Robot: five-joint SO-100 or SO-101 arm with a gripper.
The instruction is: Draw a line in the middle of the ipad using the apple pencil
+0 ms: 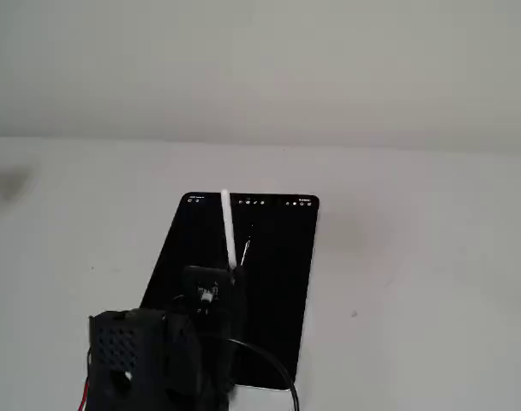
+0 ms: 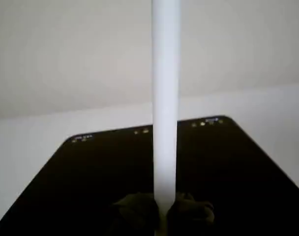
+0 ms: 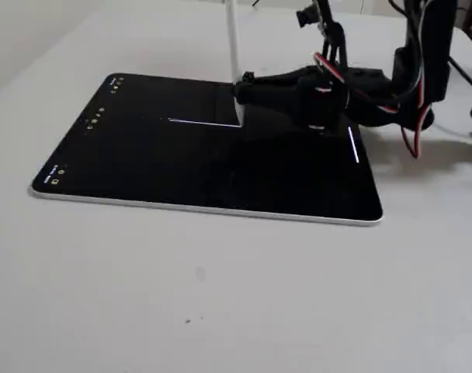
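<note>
looking first at a fixed view from behind the arm, we see the ipad (image 1: pixel 243 282) lying flat on the white worktop (image 1: pixel 415 257), its dark screen facing up and a row of small icons along its far edge. our gripper (image 1: pixel 233 276) sits over the middle of the screen, closed around the apple pencil (image 1: pixel 228 227), which rises white and nearly upright above it.

turning to the wrist view, we see the apple pencil (image 2: pixel 165 98) as a thick white bar running straight up the centre, clamped at the bottom between the dark fingertips (image 2: pixel 134 209). the ipad (image 2: pixel 80 182) spreads out behind it.

moving to the other fixed view from the side, we see the gripper (image 3: pixel 240 97) holding the apple pencil (image 3: pixel 233 47) with its tip touching the ipad (image 3: pixel 182 163). a thin bright line (image 3: pixel 201 121) runs leftward from the tip across the screen.
</note>
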